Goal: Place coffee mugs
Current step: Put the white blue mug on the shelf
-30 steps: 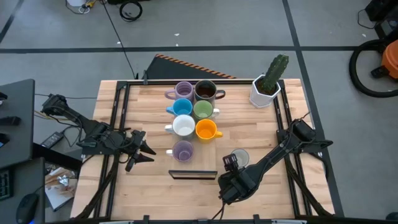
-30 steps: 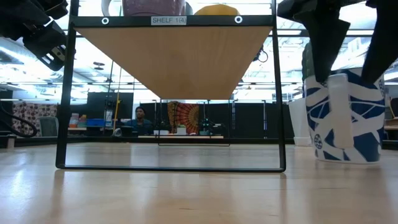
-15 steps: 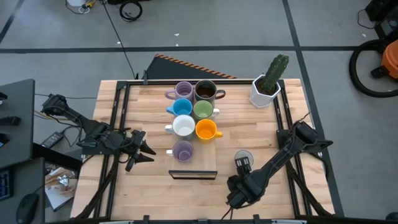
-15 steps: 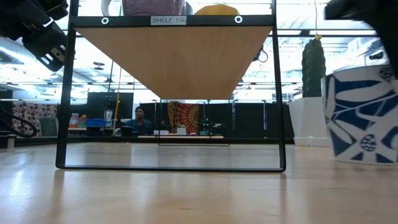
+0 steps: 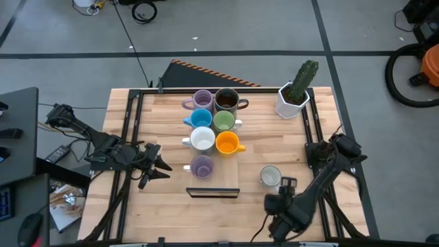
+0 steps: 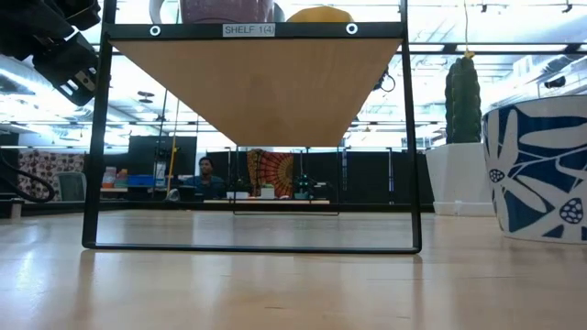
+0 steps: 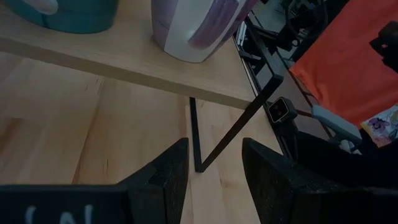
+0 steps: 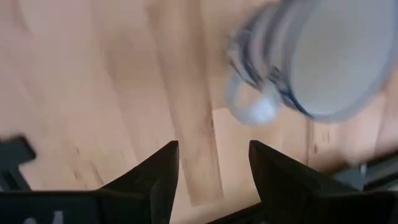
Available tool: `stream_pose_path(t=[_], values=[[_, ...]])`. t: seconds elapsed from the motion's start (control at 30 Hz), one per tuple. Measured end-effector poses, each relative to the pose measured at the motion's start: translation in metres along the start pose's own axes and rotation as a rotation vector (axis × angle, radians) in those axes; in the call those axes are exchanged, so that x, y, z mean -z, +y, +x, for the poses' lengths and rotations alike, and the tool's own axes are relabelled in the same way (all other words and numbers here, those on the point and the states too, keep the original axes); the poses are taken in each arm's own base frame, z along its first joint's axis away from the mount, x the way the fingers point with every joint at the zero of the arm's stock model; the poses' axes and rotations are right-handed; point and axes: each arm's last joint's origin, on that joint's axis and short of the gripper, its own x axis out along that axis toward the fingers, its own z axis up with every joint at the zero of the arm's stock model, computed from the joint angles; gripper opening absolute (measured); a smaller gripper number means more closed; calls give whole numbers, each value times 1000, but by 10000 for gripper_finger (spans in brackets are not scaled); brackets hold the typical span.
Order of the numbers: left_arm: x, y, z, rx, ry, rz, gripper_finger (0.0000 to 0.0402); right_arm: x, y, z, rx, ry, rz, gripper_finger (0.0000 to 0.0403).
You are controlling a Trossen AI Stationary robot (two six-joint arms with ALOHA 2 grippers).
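High view: you see the blue-patterned white mug (image 5: 270, 176) standing upright on the tabletop (image 5: 164, 137), apart from the shelf (image 5: 214, 180) that carries the seven other mugs (image 5: 212, 130). The right gripper (image 5: 286, 184), fingers apart and empty, sits just beside this mug, on the side away from the shelf. The left gripper (image 5: 159, 167), also open, waits across the shelf, well apart.

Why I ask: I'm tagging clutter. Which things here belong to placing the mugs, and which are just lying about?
Job: shelf; on it purple mugs, brown mug, blue mug, green mug, white mug, orange mug; patterned mug on the table.
Lying about: cactus pot; cable coil.
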Motion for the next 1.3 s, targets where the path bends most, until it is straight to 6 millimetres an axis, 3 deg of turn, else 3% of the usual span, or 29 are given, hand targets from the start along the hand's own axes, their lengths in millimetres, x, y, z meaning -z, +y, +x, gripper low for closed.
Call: stream_pose_path(t=[0.43,0.73,0.87,1.07,1.3], values=[[1,1,0,-8,15,5,155,26,1,-11,74,-226,635,190],[5,3,0,-31,56,33,155,63,-12,1,-66,-379,746,185],[8,5,0,-44,78,38,155,77,-21,15,-102,-417,809,185],[8,5,0,-48,84,39,155,69,-24,40,-147,-458,828,207],[9,5,-1,-52,88,15,155,63,-27,52,-134,-510,826,248]])
